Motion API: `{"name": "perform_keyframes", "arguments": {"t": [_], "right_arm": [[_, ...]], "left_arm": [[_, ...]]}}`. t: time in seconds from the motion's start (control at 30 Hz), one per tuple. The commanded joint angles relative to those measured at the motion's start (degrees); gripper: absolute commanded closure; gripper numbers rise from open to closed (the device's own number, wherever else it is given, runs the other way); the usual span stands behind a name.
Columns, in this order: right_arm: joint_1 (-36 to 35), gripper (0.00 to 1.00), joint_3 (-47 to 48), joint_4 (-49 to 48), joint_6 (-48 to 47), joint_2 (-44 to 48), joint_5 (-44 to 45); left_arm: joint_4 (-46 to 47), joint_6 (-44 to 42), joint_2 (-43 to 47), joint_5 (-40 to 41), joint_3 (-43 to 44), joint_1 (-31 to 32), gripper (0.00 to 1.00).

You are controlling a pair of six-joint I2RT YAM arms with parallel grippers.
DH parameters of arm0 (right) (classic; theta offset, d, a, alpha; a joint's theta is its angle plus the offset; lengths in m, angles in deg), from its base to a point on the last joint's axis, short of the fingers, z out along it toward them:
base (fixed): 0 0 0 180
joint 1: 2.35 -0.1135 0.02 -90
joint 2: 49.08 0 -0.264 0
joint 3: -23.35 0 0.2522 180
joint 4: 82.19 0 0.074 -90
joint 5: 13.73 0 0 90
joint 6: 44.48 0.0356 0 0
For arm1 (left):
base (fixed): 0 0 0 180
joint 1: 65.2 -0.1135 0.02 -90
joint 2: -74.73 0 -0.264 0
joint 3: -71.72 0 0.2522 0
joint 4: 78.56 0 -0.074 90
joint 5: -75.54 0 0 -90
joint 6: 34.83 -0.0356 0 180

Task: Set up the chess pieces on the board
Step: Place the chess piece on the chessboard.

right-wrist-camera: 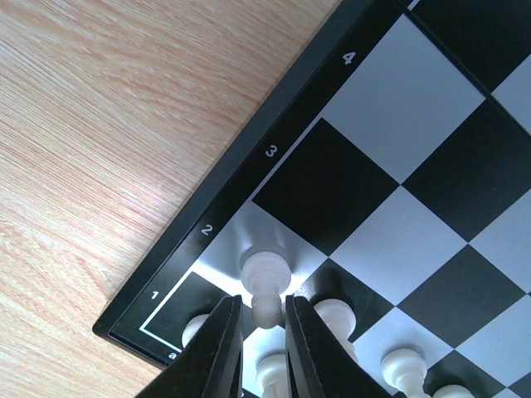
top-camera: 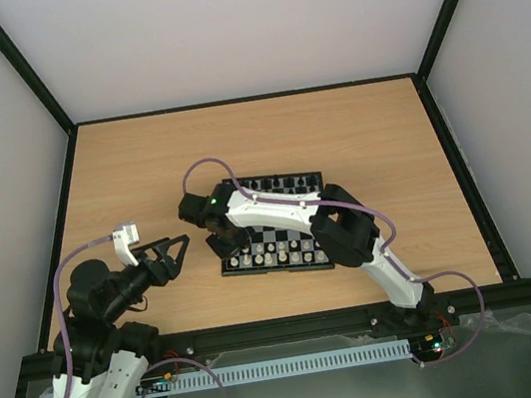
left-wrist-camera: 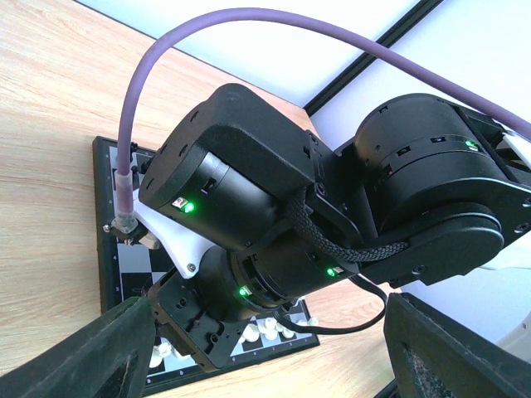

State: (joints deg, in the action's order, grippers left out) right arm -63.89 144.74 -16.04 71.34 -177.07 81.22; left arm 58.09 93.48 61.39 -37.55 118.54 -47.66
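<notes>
The board [top-camera: 285, 228] lies mid-table, black pieces [top-camera: 283, 182] along its far edge and white pieces [top-camera: 274, 251] along its near edge. My right gripper [top-camera: 222, 241] reaches down over the board's near-left corner. In the right wrist view its fingers [right-wrist-camera: 264, 315] stand narrow on either side of the head of a white pawn [right-wrist-camera: 265, 269], whose base rests on the light square beside the "2" label. Other white pieces [right-wrist-camera: 336, 319] stand close to it. My left gripper [top-camera: 177, 248] is open and empty, left of the board and above the table, facing the right arm [left-wrist-camera: 249, 191].
Black frame rails [top-camera: 60, 206] edge the wooden table on the left, right and far sides. The purple cable [top-camera: 205, 165] loops above the right wrist. In the left wrist view the board [left-wrist-camera: 112, 207] and white pieces [left-wrist-camera: 265, 332] show under the right arm.
</notes>
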Motion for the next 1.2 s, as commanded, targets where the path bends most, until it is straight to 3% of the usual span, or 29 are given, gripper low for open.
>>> {"name": "perform_keyframes", "arguments": {"t": [0.0, 0.2, 0.67, 0.93, 1.03, 1.1, 1.17], "right_arm": [[-0.42, 0.84, 1.41, 3.45, -0.77, -1.13, -0.46], [-0.51, 0.79, 1.58, 2.51, -0.86, -0.77, -0.68], [-0.48, 0.43, 1.14, -10.38, -0.95, 9.06, 1.62], [1.98, 0.34, 2.80, -9.66, -1.39, 14.60, 1.65], [2.47, 0.22, -3.57, -12.50, -1.03, 20.41, 1.53], [2.97, 0.06, -7.82, -14.67, -0.60, 24.78, 1.38], [3.37, 0.00, -11.81, -16.16, 0.01, 28.91, 1.80]], "left_arm": [[-0.55, -0.59, 0.60, -0.57, 1.21, -0.35, 0.21], [-0.73, -0.58, 0.64, -0.47, 1.28, -0.40, 0.21], [-2.87, -1.81, -0.27, 1.29, 4.69, -0.35, 0.21], [-3.34, -2.16, -4.41, 1.31, 8.07, -0.38, 0.20], [-3.53, -2.68, -5.96, 1.52, 9.64, -0.32, 0.18], [-3.48, -2.79, -7.06, 1.32, 10.40, -0.37, 0.16], [-3.27, -3.04, -7.74, 1.29, 11.06, -0.38, 0.13]]}}
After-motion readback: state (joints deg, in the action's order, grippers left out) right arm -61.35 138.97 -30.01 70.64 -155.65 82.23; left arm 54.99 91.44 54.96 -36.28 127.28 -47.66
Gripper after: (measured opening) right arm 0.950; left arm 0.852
